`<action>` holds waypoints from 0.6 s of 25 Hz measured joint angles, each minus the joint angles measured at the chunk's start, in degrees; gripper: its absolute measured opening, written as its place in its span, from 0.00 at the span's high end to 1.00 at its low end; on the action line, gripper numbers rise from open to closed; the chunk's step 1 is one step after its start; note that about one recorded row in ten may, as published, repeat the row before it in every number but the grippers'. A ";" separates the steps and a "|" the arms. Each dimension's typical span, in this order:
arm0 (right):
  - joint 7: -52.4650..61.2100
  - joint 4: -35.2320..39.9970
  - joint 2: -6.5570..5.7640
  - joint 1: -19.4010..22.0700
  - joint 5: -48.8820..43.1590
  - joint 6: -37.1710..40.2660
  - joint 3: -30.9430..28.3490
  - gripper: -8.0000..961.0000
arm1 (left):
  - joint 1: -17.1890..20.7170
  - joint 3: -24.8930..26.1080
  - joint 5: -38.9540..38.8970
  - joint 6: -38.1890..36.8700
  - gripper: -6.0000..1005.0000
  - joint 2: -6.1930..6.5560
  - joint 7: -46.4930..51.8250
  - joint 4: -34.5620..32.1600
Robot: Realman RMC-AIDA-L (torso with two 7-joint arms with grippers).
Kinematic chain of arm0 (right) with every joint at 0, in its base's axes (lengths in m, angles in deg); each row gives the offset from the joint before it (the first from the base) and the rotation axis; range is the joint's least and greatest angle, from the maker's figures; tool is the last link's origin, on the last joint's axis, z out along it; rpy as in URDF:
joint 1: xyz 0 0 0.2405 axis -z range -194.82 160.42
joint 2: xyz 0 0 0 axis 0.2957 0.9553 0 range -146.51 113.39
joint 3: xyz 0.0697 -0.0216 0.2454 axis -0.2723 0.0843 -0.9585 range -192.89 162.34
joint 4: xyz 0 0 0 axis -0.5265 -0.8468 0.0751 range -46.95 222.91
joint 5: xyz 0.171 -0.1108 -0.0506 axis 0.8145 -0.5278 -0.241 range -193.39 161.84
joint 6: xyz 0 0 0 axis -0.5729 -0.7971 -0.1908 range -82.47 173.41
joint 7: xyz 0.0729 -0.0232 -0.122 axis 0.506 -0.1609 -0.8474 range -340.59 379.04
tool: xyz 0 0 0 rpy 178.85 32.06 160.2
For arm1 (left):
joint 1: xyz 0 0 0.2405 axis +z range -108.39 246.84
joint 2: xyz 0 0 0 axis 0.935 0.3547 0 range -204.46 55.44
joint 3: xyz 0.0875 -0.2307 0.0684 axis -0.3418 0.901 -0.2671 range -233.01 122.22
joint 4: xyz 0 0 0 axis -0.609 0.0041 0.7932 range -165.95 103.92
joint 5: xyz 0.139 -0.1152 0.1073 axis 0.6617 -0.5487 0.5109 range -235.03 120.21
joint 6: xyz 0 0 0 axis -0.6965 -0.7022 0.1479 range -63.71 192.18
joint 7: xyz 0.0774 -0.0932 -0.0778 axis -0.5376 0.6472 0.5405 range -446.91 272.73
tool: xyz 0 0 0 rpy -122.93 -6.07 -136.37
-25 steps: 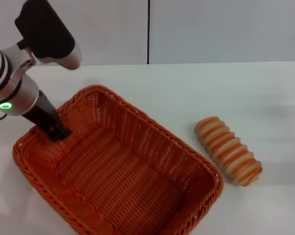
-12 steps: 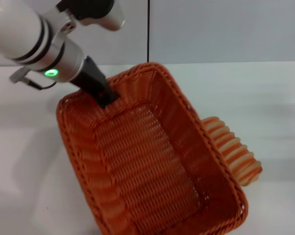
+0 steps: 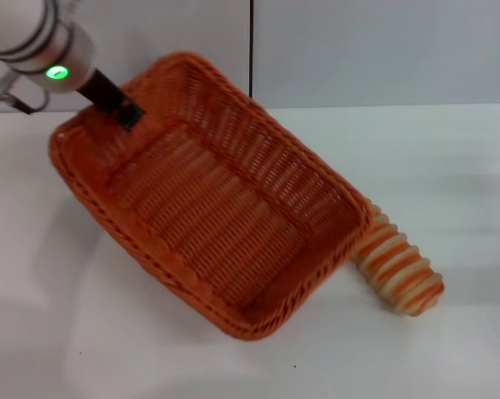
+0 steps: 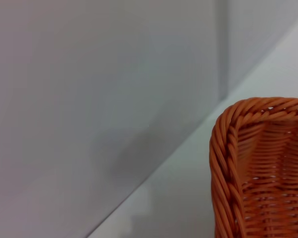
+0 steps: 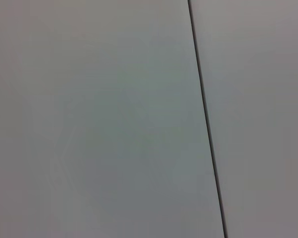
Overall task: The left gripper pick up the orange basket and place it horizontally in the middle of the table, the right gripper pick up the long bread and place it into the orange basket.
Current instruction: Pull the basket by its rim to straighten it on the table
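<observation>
The orange basket hangs tilted above the white table, its open side facing the head camera. My left gripper is shut on the basket's rim at its far left short end. A corner of that braided rim shows in the left wrist view as the orange basket. The long bread, striped cream and orange-tan, lies on the table at the right, its far-left end hidden behind the basket's lower right corner. The right gripper is out of view.
A grey wall with a dark vertical seam stands behind the table. The right wrist view shows only that wall and its seam. Bare tabletop lies on the right and at the front left.
The left arm has lifted the basket off the table, swung it farther back, and turned it. The basket now covers one end of the bread. The bread has not moved.
</observation>
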 joint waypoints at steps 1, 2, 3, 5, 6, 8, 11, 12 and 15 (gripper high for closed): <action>0.00 0.09 -0.03 -0.18 0.00 -0.06 0.05 0.38 | -0.08 2.18 0.93 -1.02 0.84 0.13 0.94 0.11; 0.00 0.09 -0.03 -0.18 0.00 -0.06 0.05 0.38 | -0.10 4.04 1.26 -2.22 0.84 0.21 1.37 0.17; 0.02 0.17 -0.07 -0.40 -0.02 -0.08 0.12 0.38 | -0.10 4.04 1.26 -2.22 0.84 0.21 1.37 0.17; 0.08 0.23 -0.09 -0.54 -0.08 -0.09 0.20 0.38 | -0.09 5.82 1.38 -3.67 0.85 0.33 1.70 0.23; 0.31 0.24 -0.13 -0.72 -0.29 -0.10 0.35 0.38 | -0.09 5.82 1.38 -3.67 0.85 0.33 1.70 0.23; 0.41 0.25 -0.15 -0.81 -0.36 -0.10 0.42 0.38 | 0.92 9.48 1.91 -8.95 0.85 0.67 3.34 -0.15; 0.53 0.25 -0.16 -1.23 -0.48 -0.10 0.53 0.38 | 2.40 10.05 2.22 -11.73 0.85 0.68 4.83 -0.92; 0.53 0.25 -0.16 -1.23 -0.48 -0.10 0.53 0.38 | 2.40 10.05 2.22 -11.73 0.85 0.68 4.83 -0.92; 0.58 0.22 -0.16 -1.49 -0.52 -0.10 0.61 0.38 | 7.85 9.53 2.07 -17.47 0.85 0.48 7.62 -5.79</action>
